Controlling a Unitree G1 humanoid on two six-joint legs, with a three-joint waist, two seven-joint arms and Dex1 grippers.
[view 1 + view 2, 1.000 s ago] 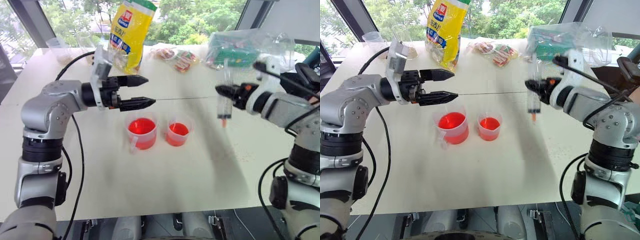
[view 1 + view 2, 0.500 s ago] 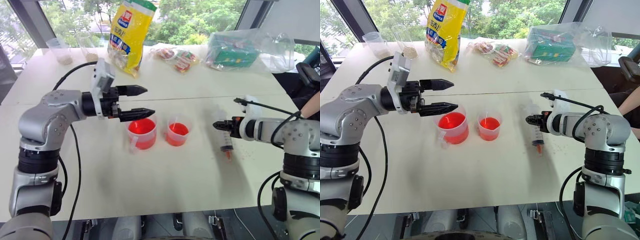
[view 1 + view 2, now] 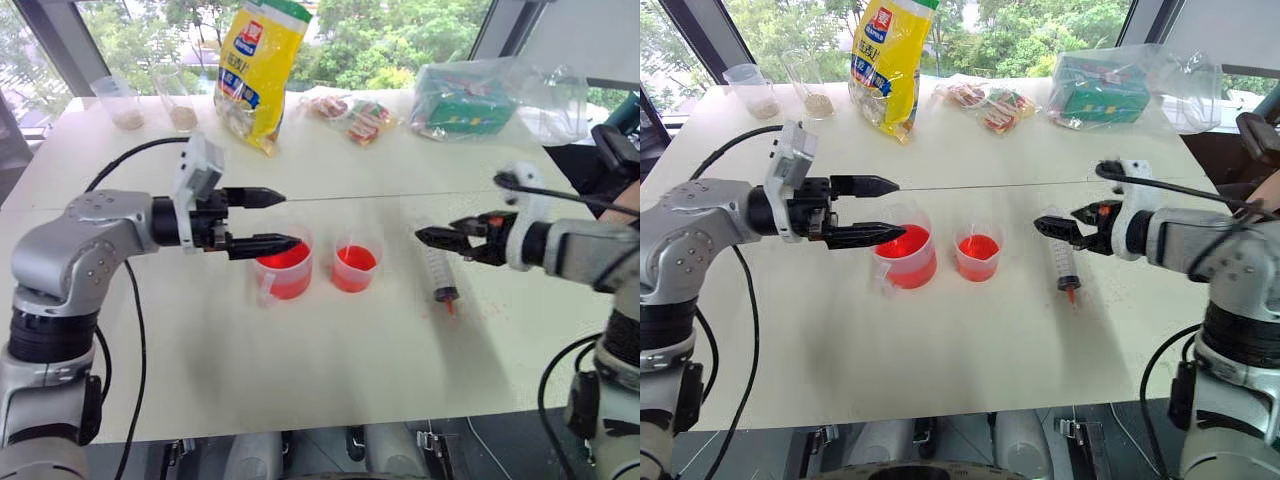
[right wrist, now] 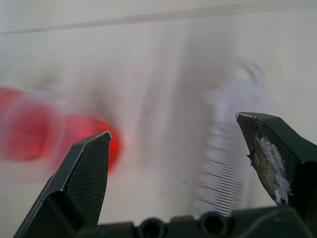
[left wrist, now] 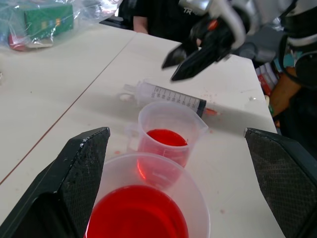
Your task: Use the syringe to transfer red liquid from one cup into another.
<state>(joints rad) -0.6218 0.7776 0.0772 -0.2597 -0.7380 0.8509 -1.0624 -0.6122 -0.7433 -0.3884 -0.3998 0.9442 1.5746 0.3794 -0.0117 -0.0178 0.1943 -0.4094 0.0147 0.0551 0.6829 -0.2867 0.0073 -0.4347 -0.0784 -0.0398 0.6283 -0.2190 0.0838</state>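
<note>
I see the syringe (image 3: 1064, 266) lying flat on the counter (image 3: 970, 350), right of centre, red tip toward me. My right gripper (image 3: 1058, 226) hovers just above its plunger end, fingers spread, holding nothing. The small cup (image 3: 979, 252) and handled cup (image 3: 906, 254) sit centre frame; my left gripper (image 3: 878, 208) hangs wide over the handled one.

We've got a pale bench (image 3: 330, 380) here. Taking the handled cup (image 3: 283, 266) of red liquid as our landmark: the smaller cup (image 3: 355, 267) sits just to its right, the syringe (image 3: 438, 270) lies flat further right, and a yellow bag (image 3: 258, 65), snack packets (image 3: 352, 113), a bagged green box (image 3: 470, 97) and two clear cups (image 3: 150, 102) are way behind it.
</note>
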